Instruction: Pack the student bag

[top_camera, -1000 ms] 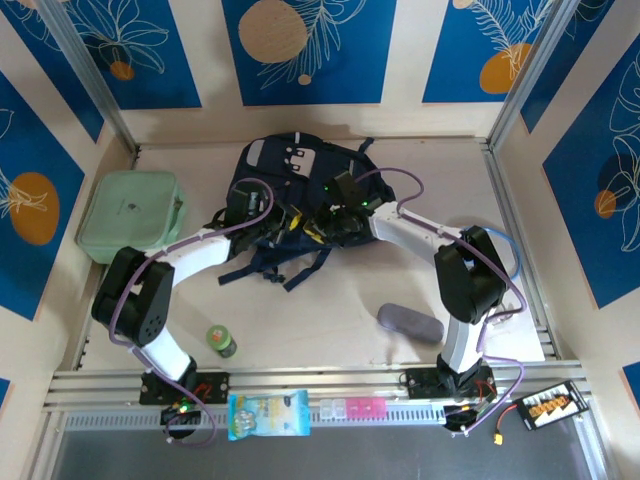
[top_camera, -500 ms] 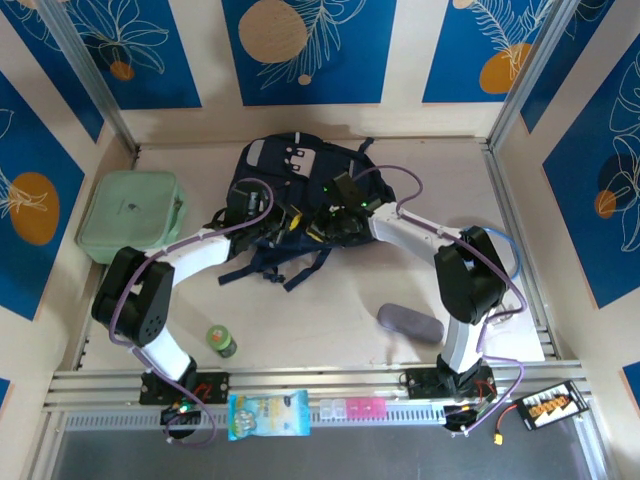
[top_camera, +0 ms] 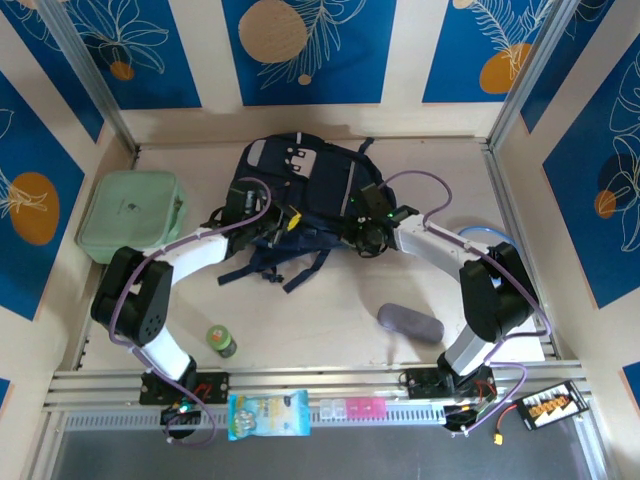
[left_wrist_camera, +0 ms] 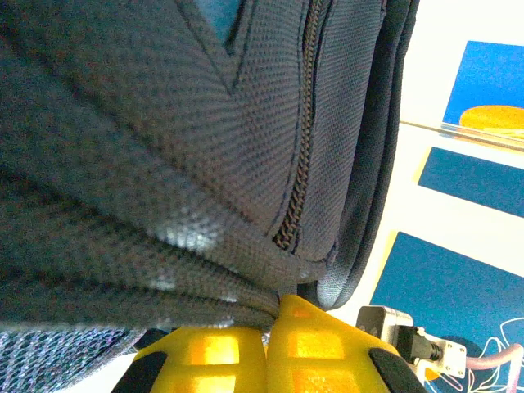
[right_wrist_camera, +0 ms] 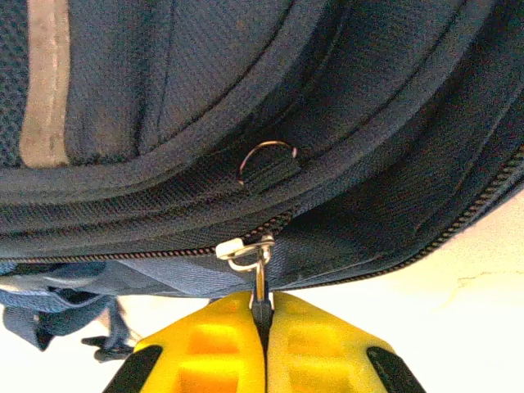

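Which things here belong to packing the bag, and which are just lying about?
In use: student bag, its zip pull, left gripper pinching bag fabric, right gripper shut on the pull.
Lying about, untouched: mint green case, grey pouch, green-capped bottle, snack packet, pill organiser.

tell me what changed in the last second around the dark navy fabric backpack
The right gripper closed on the small metal zip pull of the dark navy fabric backpack, then swung rightward to its edge. The left gripper stayed shut on the fabric; the mint green zip case is unmoved.
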Robot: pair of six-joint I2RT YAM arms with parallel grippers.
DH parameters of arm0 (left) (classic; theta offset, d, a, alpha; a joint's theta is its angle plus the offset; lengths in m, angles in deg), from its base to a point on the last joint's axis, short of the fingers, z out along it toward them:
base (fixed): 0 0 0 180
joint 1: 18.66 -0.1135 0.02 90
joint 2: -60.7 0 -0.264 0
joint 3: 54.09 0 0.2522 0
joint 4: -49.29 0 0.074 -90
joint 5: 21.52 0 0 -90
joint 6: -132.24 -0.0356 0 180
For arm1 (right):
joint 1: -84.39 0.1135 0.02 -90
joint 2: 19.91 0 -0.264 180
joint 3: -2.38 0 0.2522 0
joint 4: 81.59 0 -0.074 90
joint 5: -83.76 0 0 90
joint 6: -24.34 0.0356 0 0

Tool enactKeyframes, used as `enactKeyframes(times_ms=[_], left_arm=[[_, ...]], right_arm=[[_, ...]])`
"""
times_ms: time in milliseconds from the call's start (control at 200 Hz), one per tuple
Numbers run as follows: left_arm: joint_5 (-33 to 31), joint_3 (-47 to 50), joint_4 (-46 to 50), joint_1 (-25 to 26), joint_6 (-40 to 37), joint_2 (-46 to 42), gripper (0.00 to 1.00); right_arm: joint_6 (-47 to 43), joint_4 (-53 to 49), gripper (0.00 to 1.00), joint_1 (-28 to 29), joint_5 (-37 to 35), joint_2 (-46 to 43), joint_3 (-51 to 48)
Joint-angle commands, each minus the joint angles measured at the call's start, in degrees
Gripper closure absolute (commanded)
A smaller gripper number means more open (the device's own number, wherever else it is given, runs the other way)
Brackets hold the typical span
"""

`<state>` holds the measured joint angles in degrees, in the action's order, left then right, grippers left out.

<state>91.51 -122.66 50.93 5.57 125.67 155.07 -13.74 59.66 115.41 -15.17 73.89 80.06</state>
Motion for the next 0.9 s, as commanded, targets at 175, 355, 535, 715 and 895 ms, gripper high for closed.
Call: enactKeyframes(times_ms=[175,355,535,715,895], left_arm=[[-0.7,-1.1,-2.1,-1.8,-1.1,-1.0,1.0],[-0.8,-1.1,-2.3,-1.8,-1.0,-1.2,1.0],[-0.8,-1.0,-2.3,-1.8,-0.9,-1.1,1.0],[-0.7,-1.0,-2.3,-1.8,-0.7,-1.1,1.0],[-0.6,-1.0,-2.5,-1.8,-0.6,-1.1,1.0]], right_arm=[[-12.6,-2.7,0.69,2.4,-3.8,-1.0,3.3],[-15.4,-3.5,0.66,3.3,-6.1,-0.3,4.8],[-15.8,-4.6,0.67,3.7,-8.2,1.5,6.3],[-15.1,-6.1,0.69,3.9,-10.0,3.2,7.0],[-15.2,-5.4,0.72,4.0,-8.9,4.6,7.4]])
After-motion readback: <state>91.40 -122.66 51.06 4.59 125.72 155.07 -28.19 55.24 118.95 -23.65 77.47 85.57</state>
